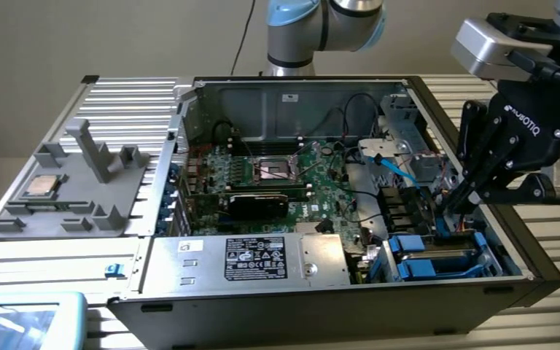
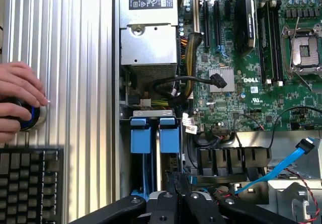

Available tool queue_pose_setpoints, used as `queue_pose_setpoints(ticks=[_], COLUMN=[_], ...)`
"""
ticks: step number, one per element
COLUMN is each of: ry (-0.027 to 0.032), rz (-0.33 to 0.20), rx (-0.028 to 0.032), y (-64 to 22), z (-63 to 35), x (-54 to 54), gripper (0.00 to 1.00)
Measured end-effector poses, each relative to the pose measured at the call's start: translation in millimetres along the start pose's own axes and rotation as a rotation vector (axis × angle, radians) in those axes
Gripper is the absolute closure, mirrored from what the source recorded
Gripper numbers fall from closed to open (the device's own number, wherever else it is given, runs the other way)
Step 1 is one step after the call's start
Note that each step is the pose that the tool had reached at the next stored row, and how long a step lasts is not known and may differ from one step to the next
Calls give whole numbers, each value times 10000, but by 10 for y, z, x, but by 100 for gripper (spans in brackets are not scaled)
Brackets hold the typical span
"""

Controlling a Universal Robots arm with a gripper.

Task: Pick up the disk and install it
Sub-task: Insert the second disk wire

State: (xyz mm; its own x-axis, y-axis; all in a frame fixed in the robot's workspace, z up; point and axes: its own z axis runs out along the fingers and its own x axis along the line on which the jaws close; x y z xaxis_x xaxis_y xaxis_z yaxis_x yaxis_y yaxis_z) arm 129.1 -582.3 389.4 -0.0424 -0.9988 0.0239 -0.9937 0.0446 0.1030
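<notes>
The disk [image 1: 434, 257], silver metal in a bright blue carrier, lies in the drive bay at the front corner of the open computer case [image 1: 528, 240], on the exterior view's right. In the wrist view two blue carrier ends [image 2: 168, 139] stand side by side in that bay. My black gripper [image 1: 452, 205] hangs just above the bay's back end with its fingers [image 2: 177, 181] pressed together. Nothing shows between them. I cannot tell whether the fingertips touch the carrier.
A silver power supply [image 1: 251, 257] with a black label fills the case's front. Behind it are the motherboard [image 1: 290, 179] and a loose blue cable [image 1: 394, 166]. A grey fixture [image 1: 66, 197] holds a CPU chip [image 1: 41, 187]. A person's hand [image 2: 17, 100] rests by a keyboard [image 2: 30, 183].
</notes>
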Motion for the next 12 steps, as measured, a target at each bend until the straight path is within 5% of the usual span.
queue_pose_setpoints(ticks=[9, 12], ry=[65, -19], rz=[-1600, -2145], rx=[40, 55], y=[-1, -1], z=[7, 13], x=[-1, -1], gripper=[89, 89])
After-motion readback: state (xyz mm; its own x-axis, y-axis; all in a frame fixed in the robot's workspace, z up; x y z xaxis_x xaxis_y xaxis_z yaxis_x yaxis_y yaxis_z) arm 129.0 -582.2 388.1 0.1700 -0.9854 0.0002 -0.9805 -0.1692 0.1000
